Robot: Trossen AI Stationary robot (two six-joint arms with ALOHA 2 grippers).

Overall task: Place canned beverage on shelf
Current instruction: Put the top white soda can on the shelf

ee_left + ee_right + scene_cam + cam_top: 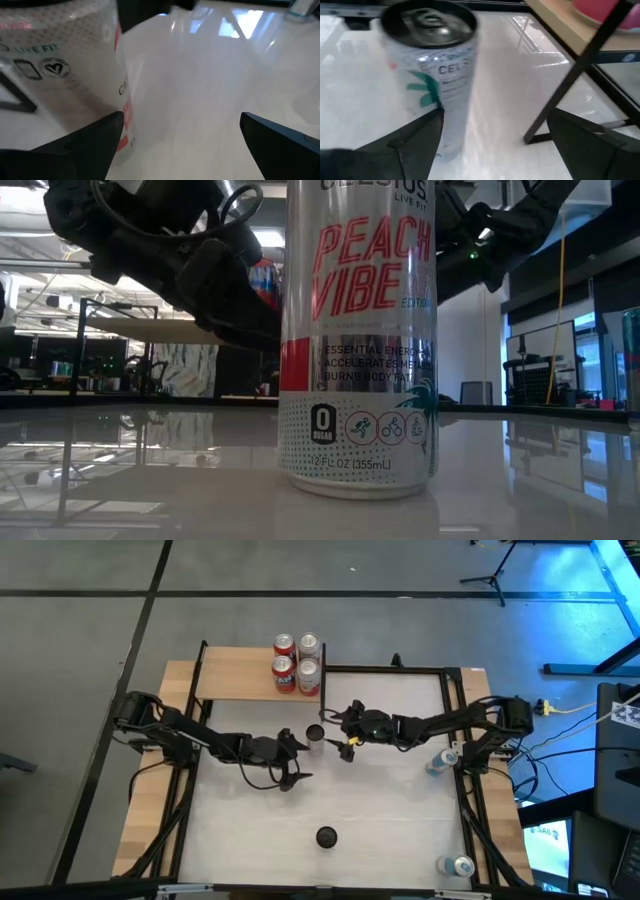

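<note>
**Can upright on table, both claws released**

Can (pixel 315 733) stands upright mid-table, just in front of shelf (pixel 240 674), between the 2 claws. Left gripper (pixel 295 762) & right gripper (pixel 338 732) both spread wide, each just beside can, neither gripping it. 4 cans (pixel 297 663) sit on shelf's right end.

- Can (pixel 357 340), frame centre: metal, glossy printed wall, dark lid.
- Tabletop (pixel 150 470), lower frame: smooth whitish surface, glossy, mirror-like reflections.
- Shelf (pixel 235 673), upper centre: light matt wood board, black metal frame.
- Gripper fingers (pixel 405 145): dark, matt.
</note>
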